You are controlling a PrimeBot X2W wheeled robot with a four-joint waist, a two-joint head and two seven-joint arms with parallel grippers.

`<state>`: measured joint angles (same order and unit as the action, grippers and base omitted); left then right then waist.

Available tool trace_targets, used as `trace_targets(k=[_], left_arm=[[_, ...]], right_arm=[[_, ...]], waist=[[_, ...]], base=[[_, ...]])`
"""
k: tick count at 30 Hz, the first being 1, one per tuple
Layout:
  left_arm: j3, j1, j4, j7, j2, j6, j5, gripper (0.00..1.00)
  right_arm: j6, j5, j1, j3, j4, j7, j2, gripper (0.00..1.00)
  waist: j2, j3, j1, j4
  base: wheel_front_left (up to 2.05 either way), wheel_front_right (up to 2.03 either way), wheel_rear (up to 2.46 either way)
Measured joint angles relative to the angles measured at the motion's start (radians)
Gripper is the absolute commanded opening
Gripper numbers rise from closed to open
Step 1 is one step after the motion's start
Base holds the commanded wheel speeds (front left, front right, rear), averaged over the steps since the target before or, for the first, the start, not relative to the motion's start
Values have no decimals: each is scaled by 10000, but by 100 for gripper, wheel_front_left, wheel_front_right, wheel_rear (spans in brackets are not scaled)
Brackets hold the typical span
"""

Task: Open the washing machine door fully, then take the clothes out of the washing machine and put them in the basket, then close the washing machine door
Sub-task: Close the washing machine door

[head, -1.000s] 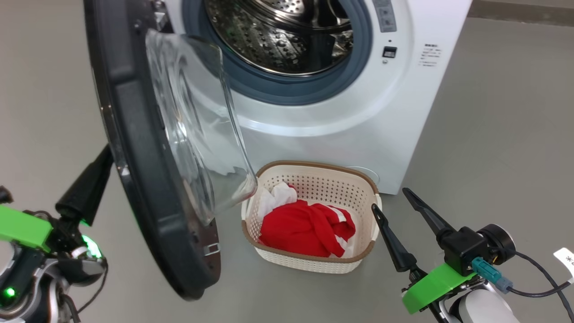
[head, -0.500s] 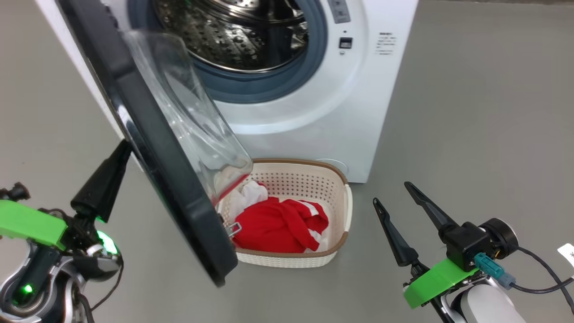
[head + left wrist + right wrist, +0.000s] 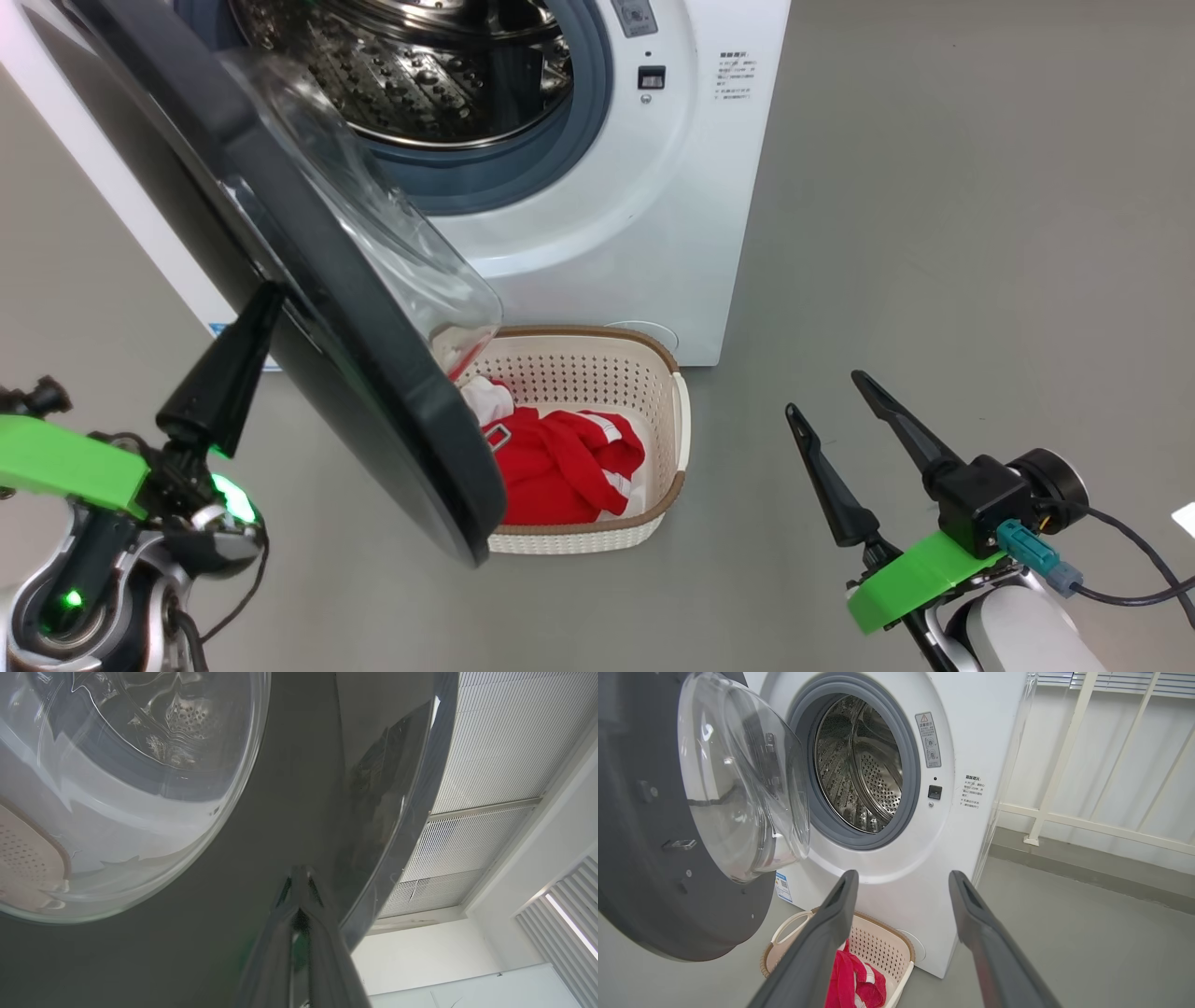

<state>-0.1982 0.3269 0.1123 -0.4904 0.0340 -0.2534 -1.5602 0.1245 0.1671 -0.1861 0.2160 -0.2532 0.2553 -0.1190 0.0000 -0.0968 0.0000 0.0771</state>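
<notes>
Grey smooth floor (image 3: 943, 215) runs under everything; in the head view the white washing machine (image 3: 607, 243) stands at twelve o'clock, its grey rubber ring (image 3: 583, 121) framing the perforated steel drum (image 3: 401, 75). The washing machine door (image 3: 317, 317) hangs part-way open, swung out from the machine's left side and crossing from eleven o'clock down to seven o'clock; its bulging glass window (image 3: 392, 243) faces the drum, and its lower edge overlaps the basket's left end in this view. The basket (image 3: 607, 338) sits on the floor at six o'clock, just in front of the machine's foot; the clothes (image 3: 560, 467) lie inside it, a red heap with white stripes and a white part on its eleven o'clock side.

The left gripper (image 3: 266, 297) is at nine o'clock, fingers pressed together with nothing between them; in the left wrist view the tips meet their own reflection in the door's glossy black outer face, so they touch it, at about four o'clock from the window.

The right gripper (image 3: 826, 392) hovers at four o'clock above the floor, jaws spread wide and holding nothing, well apart from the basket; its fingers (image 3: 831, 933) point toward eleven o'clock in the head view. In the right wrist view they frame the machine's lower front, with a blue sticker (image 3: 783, 886) at nine o'clock from their tips.
</notes>
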Motion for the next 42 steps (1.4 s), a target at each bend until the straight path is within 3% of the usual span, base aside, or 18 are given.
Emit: trace_targets(k=[3,4,5,6,13,18,21,25,30,37,42], left_arm=[[-46,0,-2,219,-12,94,-19,0],[-59,-1,12,299,-8,215,13,23],[-69,-1,40,362,6,395,61,73],[-82,-3,73,428,15,533,123,100],[-349,-429,249,1707,127,1465,1342,100],[-236,-719,441,3064,393,2648,3177,100],[84,-1055,527,4029,694,3225,4884,100],[855,-1662,520,5363,1371,3425,7891,100],[1611,-2159,343,6748,1618,3279,10594,100],[2098,-2789,-102,7365,1726,2886,12569,100],[2127,-3038,-499,7402,1615,2878,13175,100]], right_arm=[[0,0,-1,-31,0,0,2,100],[0,0,-1,-36,0,0,4,100],[0,0,-1,-38,-2,0,8,100],[0,0,-1,-40,-4,2,12,100],[0,0,-1,-69,-8,0,44,100],[0,0,0,-73,-19,0,63,100],[0,2,6,-69,-33,0,71,100],[0,2,13,-36,-46,0,104,100],[0,4,22,-21,-52,0,136,100],[0,4,235,-27,-52,0,174,100],[0,4,253,-38,-40,0,198,100]], waist=[[0,-1,0,-1],[0,0,1,8],[0,1,0,19],[0,6,0,32],[0,46,0,195],[0,126,0,275],[0,211,1,295],[0,316,1,283],[0,419,0,233],[0,585,0,160],[0,639,0,172]], base=[[0,0,0],[0,0,0],[0,0,0],[0,0,0],[0,0,0],[0,0,0],[0,0,0],[0,0,0],[0,0,0],[0,0,0],[0,0,0]])
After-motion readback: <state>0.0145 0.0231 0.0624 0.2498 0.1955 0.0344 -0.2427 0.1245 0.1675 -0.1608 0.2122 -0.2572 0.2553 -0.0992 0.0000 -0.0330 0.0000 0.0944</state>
